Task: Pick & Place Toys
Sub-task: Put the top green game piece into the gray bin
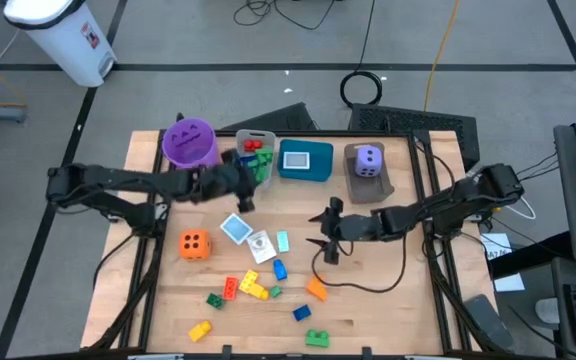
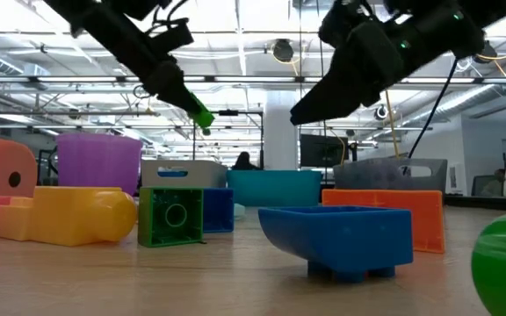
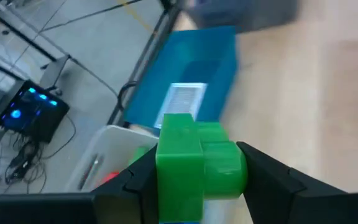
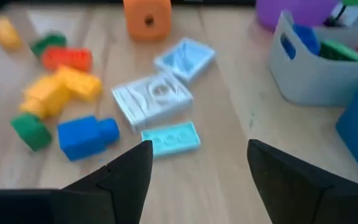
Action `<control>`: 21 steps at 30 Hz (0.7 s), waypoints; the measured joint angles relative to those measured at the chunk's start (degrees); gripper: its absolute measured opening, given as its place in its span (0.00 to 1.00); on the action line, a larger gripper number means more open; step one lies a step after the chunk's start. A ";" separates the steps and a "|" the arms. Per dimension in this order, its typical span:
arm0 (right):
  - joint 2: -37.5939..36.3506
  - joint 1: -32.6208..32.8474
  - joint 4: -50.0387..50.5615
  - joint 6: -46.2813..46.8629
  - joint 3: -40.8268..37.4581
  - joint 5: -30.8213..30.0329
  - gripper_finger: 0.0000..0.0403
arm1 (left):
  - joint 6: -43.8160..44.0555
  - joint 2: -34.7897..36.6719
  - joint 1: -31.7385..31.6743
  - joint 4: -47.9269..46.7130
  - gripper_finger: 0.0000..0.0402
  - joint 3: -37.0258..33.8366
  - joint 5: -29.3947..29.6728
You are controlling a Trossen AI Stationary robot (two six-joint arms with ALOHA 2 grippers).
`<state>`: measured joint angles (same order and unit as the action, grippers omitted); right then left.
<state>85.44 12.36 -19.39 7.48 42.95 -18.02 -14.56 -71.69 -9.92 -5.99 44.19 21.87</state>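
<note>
Upper centre of the high view, the left gripper (image 1: pixel 251 178) has its jaws clenched on a green brick (image 3: pixel 197 163) above the grey bin (image 1: pixel 255 140); the right gripper (image 4: pixel 194 165) hangs released; many bricks (image 1: pixel 252 288) remain on the table (image 1: pixel 398 300), so sorting looks partly done.

Bare wood right of cards (image 1: pixel 255 238); bricks (image 1: pixel 251 288) crowd front.

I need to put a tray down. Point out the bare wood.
Free: the table in front of the right gripper, right of the orange brick. Crowded: the back row of bins, and the front-left brick scatter around the orange die.
</note>
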 joint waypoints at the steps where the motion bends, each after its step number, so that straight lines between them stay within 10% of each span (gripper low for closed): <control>1: -0.04 0.33 -3.34 0.33 -1.34 -0.08 0.63 | -0.24 0.01 -2.47 0.07 0.44 0.28 -1.49; 21: -0.06 1.16 -17.97 -2.59 -7.33 0.23 0.62 | 4.29 -20.88 -26.19 0.09 0.47 9.97 -12.48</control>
<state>85.38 13.52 -37.36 4.89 35.62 -17.79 -10.26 -92.57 -36.12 -5.90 54.17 9.39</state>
